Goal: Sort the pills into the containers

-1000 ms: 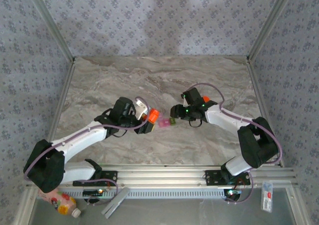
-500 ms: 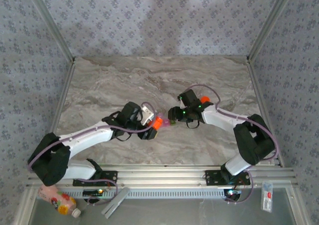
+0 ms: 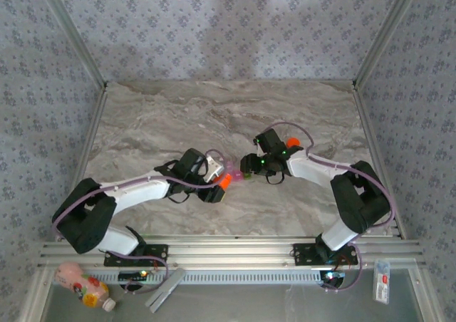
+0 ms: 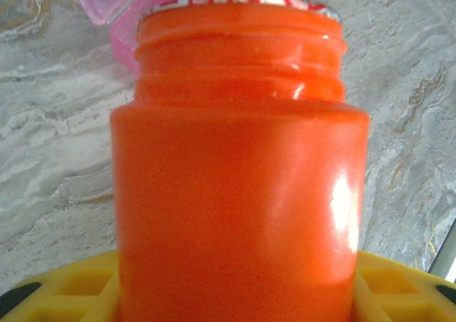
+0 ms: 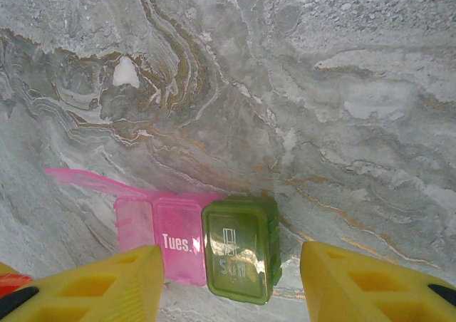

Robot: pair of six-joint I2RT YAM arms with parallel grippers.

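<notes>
The left gripper (image 4: pixel 235 297) is clamping an orange bottle (image 4: pixel 239 172); the right gripper (image 5: pixel 231 288) is hanging part-open, its jaws flanking the pill case (image 5: pixel 214 247).

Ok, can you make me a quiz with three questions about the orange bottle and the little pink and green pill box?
1. Who holds the round orange plastic bottle?
A the left hand
B a person
C nobody

2. What colour is the plastic pill-case compartment marked "Sun"?
A pink
B green
C blue

3. The pink compartment marked "Tues." has its lid:
A open
B shut
C missing

Answers:
1 A, yellow fingers grip the bottle's base.
2 B, the letters sit on the green lid.
3 B, its lid lies flat.
</notes>
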